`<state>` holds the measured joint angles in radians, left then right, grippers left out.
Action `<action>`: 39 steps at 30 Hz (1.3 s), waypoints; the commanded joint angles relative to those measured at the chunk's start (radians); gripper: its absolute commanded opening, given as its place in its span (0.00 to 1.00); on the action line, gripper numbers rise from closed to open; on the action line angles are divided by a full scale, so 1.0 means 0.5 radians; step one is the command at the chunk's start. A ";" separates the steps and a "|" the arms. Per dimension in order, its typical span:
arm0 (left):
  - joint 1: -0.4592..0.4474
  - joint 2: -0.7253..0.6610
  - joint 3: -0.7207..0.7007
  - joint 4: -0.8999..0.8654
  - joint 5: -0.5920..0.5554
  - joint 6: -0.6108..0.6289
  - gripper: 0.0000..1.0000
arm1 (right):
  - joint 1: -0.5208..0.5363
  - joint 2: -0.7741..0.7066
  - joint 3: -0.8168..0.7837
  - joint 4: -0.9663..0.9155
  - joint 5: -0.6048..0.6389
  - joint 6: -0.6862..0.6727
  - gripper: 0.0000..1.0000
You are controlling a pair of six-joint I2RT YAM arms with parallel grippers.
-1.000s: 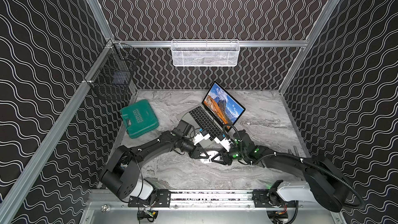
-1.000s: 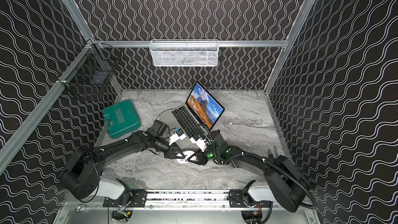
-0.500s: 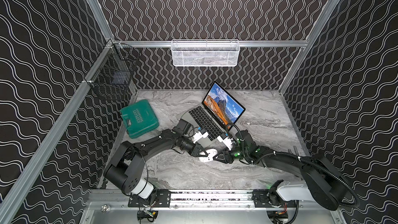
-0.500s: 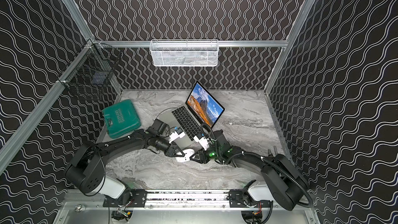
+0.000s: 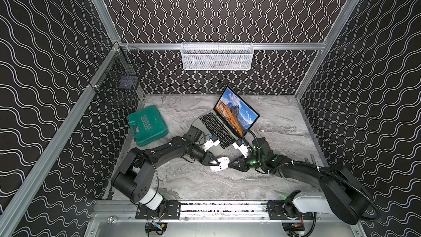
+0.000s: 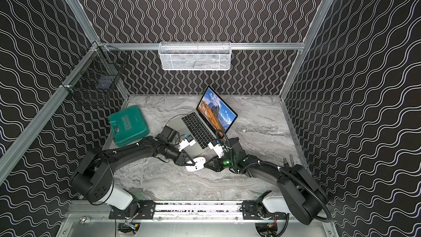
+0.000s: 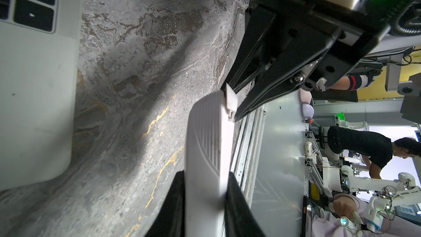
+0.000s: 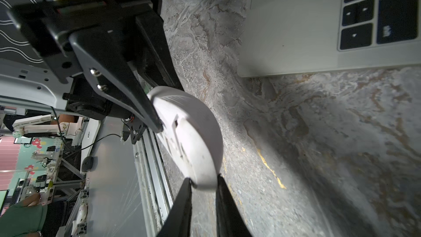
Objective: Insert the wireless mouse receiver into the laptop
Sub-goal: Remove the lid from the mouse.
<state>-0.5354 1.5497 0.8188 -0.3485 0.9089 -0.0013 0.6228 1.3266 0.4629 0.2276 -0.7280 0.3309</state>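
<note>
The white wireless mouse [image 5: 219, 164] [image 6: 196, 164] is held on edge just above the marble table, in front of the laptop [image 5: 218, 126] [image 6: 198, 128]. My left gripper [image 5: 213, 161] [image 7: 205, 174] is shut across the body of the mouse [image 7: 207, 144]. My right gripper [image 5: 230, 164] [image 8: 202, 178] faces it from the other side. Its two tips touch both sides of the near end of the mouse [image 8: 189, 137]. A small white tab [image 7: 230, 98] sticks out of that end between the right fingers. I cannot tell whether it is the receiver.
The laptop's front corner [image 7: 34, 99] [image 8: 296, 30] lies close behind both grippers. A green plastic case [image 5: 147, 125] sits at the left. A white mesh basket [image 5: 216, 56] hangs on the back wall and a black wire basket [image 5: 118, 83] on the left wall.
The right jaws have narrowed onto the end of the mouse. The left gripper keeps its hold, and its arm has shifted slightly.
</note>
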 commanded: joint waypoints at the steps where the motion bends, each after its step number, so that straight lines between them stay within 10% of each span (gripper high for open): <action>1: 0.001 0.005 -0.002 0.041 0.013 -0.031 0.00 | -0.006 -0.003 -0.015 0.272 -0.191 0.078 0.21; 33: 0.005 0.020 -0.020 0.126 0.130 -0.092 0.00 | -0.041 0.041 -0.046 0.405 -0.264 0.170 0.26; 39: 0.004 0.021 -0.013 0.094 0.097 -0.073 0.00 | -0.039 0.069 -0.045 0.504 -0.307 0.223 0.12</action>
<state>-0.5350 1.5623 0.8112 -0.3088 0.9421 -0.0357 0.6010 1.3632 0.4408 0.4133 -0.8543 0.4259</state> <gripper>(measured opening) 0.234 0.151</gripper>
